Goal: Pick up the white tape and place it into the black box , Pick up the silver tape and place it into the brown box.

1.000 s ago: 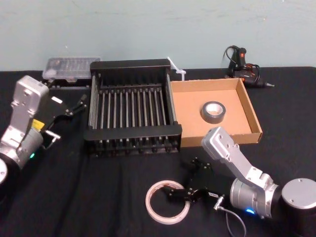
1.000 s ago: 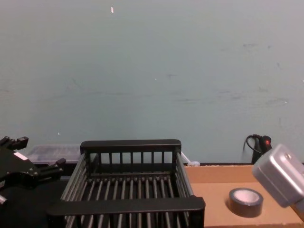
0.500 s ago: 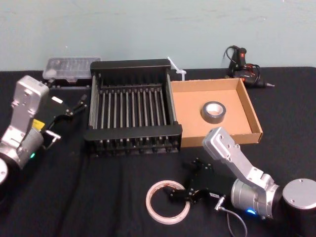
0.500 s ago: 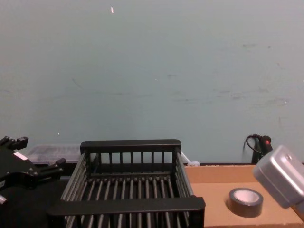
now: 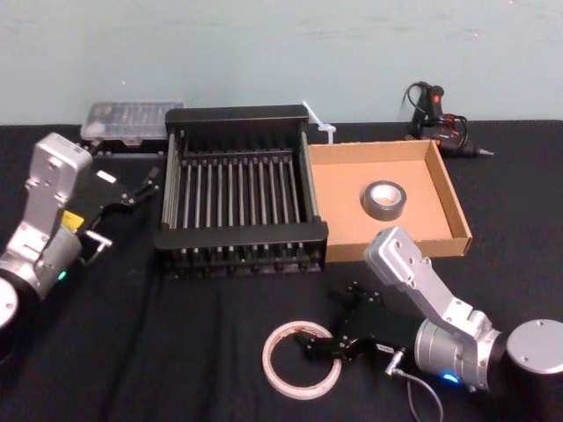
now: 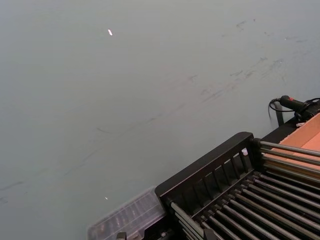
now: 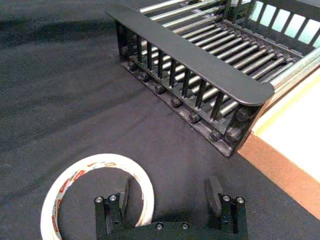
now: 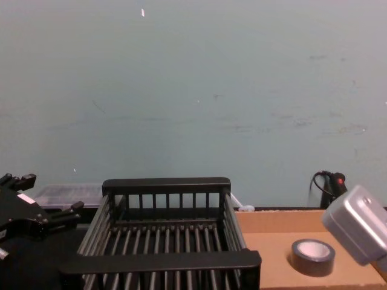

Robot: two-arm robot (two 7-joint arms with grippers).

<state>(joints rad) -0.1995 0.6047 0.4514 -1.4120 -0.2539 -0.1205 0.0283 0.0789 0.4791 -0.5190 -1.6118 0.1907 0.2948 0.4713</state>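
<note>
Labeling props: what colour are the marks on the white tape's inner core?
Red and white marks on the white tape, clearest in the right wrist view.

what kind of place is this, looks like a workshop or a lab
Probably a robot lab test bench: a black cloth table against a plain wall, a clear case of small parts, and a glue gun behind the brown box.

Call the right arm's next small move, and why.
Probably ease the right gripper slightly further down and close on the white tape. Its fingers are open, one already inside the ring and the other outside its rim. The tape lies flat on the cloth in front of the black box, which has nothing in it. The silver tape already sits in the brown box.
</note>
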